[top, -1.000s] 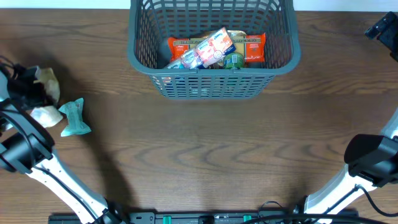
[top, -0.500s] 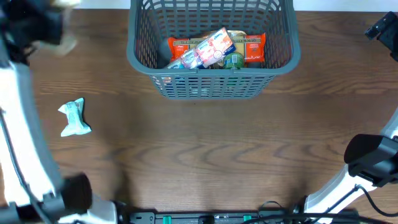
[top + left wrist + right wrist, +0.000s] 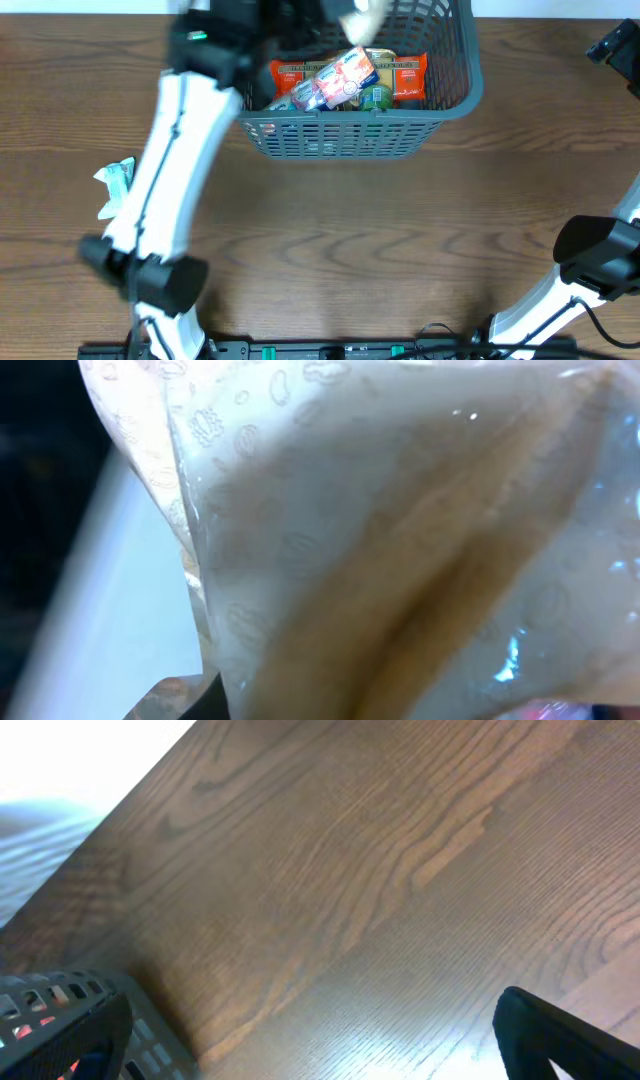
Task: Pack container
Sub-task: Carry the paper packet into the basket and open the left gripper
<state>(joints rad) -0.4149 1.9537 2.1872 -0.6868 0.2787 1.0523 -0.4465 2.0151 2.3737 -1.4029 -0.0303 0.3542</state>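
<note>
The container, a dark grey lattice basket, stands at the back middle of the table and holds orange packets, a white-and-red packet and a green can. My left gripper is blurred over the basket's far left side, shut on a cream and clear plastic bag. That bag fills the left wrist view. My right gripper is open and empty at the back right, its fingers over bare wood.
A teal packet lies on the table at the left, partly behind my left arm. A corner of the basket shows at the lower left of the right wrist view.
My left arm has swung fast from the far left of the table up and right to above the basket, carrying the cream bag. The teal packet and right arm stayed put.
</note>
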